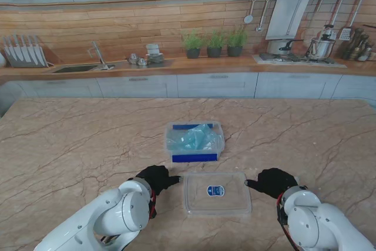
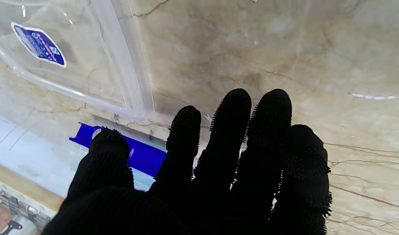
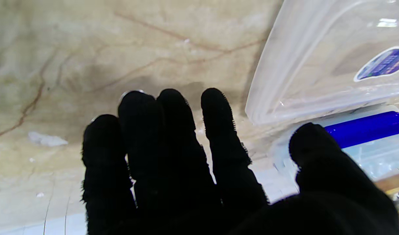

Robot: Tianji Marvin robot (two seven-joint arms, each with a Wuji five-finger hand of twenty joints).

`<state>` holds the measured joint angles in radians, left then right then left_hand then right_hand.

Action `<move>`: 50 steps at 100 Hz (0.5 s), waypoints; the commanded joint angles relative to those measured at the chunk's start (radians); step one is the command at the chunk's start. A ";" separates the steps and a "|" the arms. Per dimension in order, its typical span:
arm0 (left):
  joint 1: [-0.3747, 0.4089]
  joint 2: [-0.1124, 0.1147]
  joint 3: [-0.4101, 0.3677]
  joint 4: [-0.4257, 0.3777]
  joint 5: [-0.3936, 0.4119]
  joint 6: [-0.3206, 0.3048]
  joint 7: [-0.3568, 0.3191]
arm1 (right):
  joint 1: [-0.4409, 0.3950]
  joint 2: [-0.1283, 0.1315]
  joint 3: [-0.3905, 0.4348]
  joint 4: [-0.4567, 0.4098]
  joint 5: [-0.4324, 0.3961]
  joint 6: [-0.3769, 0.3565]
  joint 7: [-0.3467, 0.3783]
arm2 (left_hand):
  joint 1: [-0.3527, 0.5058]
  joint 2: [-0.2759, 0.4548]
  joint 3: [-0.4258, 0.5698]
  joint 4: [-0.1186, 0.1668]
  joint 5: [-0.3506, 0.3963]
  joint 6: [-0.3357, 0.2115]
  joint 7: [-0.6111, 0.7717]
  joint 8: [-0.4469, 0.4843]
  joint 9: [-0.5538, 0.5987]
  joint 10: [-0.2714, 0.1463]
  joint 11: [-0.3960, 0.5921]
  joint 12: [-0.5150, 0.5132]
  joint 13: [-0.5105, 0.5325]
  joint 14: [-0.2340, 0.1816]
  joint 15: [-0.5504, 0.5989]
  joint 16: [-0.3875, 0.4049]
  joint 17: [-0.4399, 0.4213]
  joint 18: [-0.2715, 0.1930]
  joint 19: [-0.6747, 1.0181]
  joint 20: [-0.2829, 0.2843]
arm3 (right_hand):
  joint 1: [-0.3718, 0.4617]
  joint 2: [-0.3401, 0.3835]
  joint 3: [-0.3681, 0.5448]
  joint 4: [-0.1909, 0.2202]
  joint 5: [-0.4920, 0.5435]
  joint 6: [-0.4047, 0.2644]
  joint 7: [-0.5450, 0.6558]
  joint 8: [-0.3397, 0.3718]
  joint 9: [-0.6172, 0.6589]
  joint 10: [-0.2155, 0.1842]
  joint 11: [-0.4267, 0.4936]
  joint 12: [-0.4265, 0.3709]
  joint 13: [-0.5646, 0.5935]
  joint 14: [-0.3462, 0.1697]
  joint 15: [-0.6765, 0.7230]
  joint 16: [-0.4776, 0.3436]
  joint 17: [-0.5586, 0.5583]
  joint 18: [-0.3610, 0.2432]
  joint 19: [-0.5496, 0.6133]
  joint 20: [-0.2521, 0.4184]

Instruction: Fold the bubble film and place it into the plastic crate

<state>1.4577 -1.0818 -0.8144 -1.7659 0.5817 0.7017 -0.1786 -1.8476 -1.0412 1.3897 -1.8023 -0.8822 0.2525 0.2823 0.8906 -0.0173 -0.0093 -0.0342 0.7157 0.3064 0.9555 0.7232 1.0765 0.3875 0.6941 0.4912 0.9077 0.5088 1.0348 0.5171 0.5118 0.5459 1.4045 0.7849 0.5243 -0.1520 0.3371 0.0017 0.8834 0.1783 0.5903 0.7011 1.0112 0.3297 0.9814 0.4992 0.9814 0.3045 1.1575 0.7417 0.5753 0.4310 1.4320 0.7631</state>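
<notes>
Film (image 1: 192,138) is already sitting bunched inside the crate (image 1: 218,145), beyond the clear lid (image 1: 217,193) lying on the worktop (image 1: 70,145). Left hand (image 1: 157,177) and right hand (image 1: 272,181) are hovering spread and empty beside the lid. Springy film may be puffing upward, likely blocking the lid.

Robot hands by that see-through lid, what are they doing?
The bubble film already sits inside the crate. The clear lid lies flat on the table, nearer to me than the crate. The left robot hand and right robot hand rest open on either side of the lid, holding nothing.
</notes>
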 commanded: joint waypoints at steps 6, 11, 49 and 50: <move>-0.018 -0.004 0.031 0.007 0.002 0.034 -0.013 | 0.026 -0.001 -0.027 0.013 0.032 0.016 0.032 | -0.004 0.065 -0.022 -0.009 -0.038 0.034 0.023 0.016 -0.003 0.017 0.035 0.014 0.029 0.063 0.040 0.024 0.026 -0.001 0.072 0.021 | -0.029 0.066 -0.022 0.047 0.027 0.041 -0.015 0.007 0.030 0.130 0.039 0.023 0.065 0.069 0.059 0.005 0.038 -0.090 0.188 0.055; -0.031 -0.003 0.048 0.011 0.002 0.052 -0.017 | 0.038 0.003 -0.041 0.015 0.034 0.027 0.054 | -0.009 0.069 -0.022 -0.010 -0.047 0.041 0.018 0.017 -0.009 0.022 0.032 0.014 0.031 0.064 0.040 0.025 0.031 -0.002 0.076 0.022 | -0.034 0.066 -0.021 0.048 0.030 0.046 -0.019 0.010 0.034 0.130 0.046 0.024 0.073 0.066 0.067 0.003 0.049 -0.094 0.200 0.054; -0.126 0.010 0.167 0.038 -0.035 0.176 -0.055 | 0.152 0.016 -0.172 0.070 0.145 0.100 0.122 | 0.014 0.129 -0.023 -0.013 -0.070 0.089 -0.051 -0.014 -0.044 0.058 0.009 0.009 0.011 0.073 0.014 0.017 0.018 0.006 0.067 0.018 | -0.048 0.065 -0.014 0.044 0.038 0.073 -0.076 0.007 0.026 0.140 0.030 0.010 0.066 0.083 0.054 -0.021 0.042 -0.079 0.199 0.032; -0.129 0.012 0.170 0.038 -0.038 0.180 -0.059 | 0.154 0.016 -0.175 0.071 0.149 0.099 0.123 | 0.014 0.136 -0.021 -0.012 -0.073 0.089 -0.055 -0.016 -0.047 0.059 0.007 0.008 0.007 0.073 0.012 0.017 0.014 0.006 0.065 0.017 | -0.049 0.065 -0.015 0.043 0.036 0.074 -0.078 0.007 0.026 0.140 0.030 0.010 0.065 0.082 0.054 -0.021 0.042 -0.079 0.199 0.032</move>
<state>1.3376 -1.0737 -0.6541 -1.7311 0.5525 0.8654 -0.2194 -1.6926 -1.0173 1.2301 -1.7436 -0.7367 0.3605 0.3925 0.8904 0.0475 -0.0202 -0.0342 0.6528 0.3641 0.9298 0.7241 1.0466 0.3946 0.6950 0.5046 0.9079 0.5088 1.0456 0.5287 0.5268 0.5465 1.4137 0.7915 0.5242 -0.1519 0.3370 0.0017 0.9384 0.2570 0.6617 0.7749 1.0170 0.3297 0.9990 0.5002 0.9953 0.3019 1.1808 0.7306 0.5935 0.4351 1.4502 0.7631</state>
